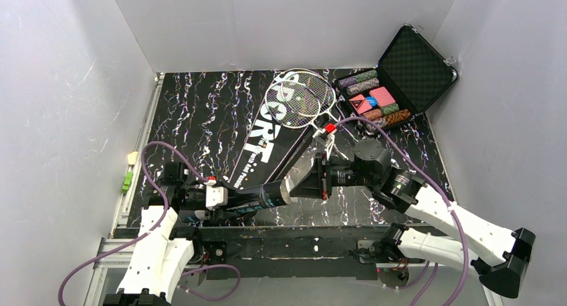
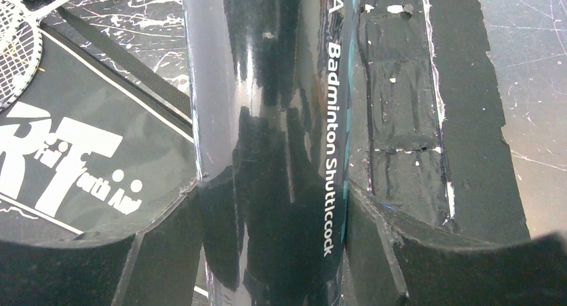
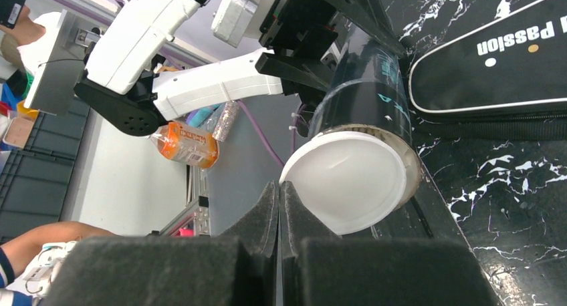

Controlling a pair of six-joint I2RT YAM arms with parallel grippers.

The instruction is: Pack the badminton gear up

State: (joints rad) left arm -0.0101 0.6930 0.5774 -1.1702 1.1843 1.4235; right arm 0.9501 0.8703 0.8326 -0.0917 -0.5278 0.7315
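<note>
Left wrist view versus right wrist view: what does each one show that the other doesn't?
Only left wrist: the white "Badminton Shuttlecock" lettering and white-strung racket heads. Only right wrist: a round white end cap and the shut right gripper. Both: the long glossy black tube, held by the left gripper, and the black racket bag.

The pads (image 2: 80, 266) of my left claw (image 2: 267, 209) are matt black foam. The tube (image 2: 267, 119) between them is glossy black plastic, mirror-smooth. Beside that claw, the bag (image 2: 100, 119) is matt black cloth. Just ahead of my right claw (image 3: 279, 206), the tube's cap (image 3: 348, 182) is smooth white plastic. The surface (image 3: 508, 206) beyond is glossy and marble-patterned.
</note>
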